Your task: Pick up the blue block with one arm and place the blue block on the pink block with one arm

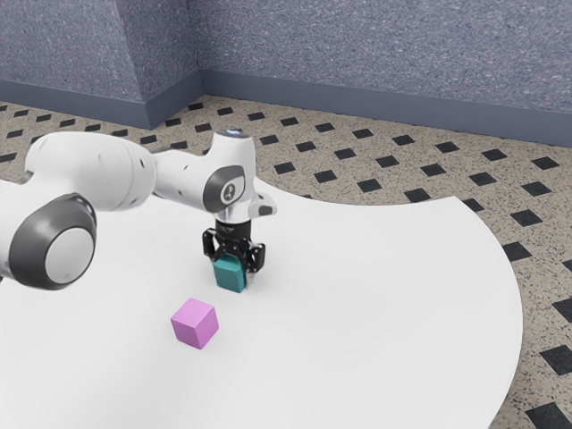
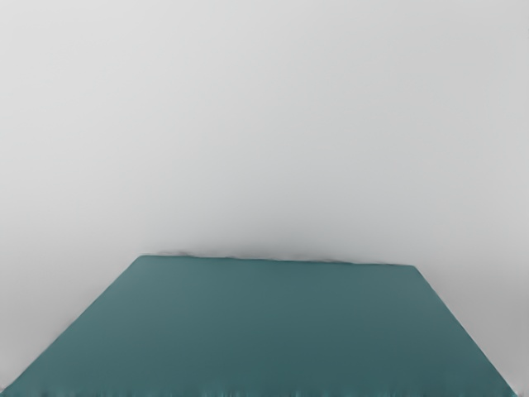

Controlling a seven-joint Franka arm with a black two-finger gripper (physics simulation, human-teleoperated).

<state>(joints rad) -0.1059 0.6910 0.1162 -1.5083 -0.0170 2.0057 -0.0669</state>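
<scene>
There is one arm with one gripper (image 1: 234, 264), pointing straight down over the one white table (image 1: 384, 295). There are two blocks, one blue and one pink. The blue block (image 1: 231, 278) sits directly under the gripper, its upper part between the two black fingers, which press against it from either side. The gripper is thus narrowed to the block's width and has hold of it. The block's underside looks to be at or just off the tabletop; I cannot tell which. The pink block (image 1: 195, 323) lies near the gripper, toward the exterior view's lower left, apart from the blue block. In the wrist view the blue block (image 2: 256, 331) lies just beneath the hand, with bare table (image 2: 264, 124) beyond it.
</scene>
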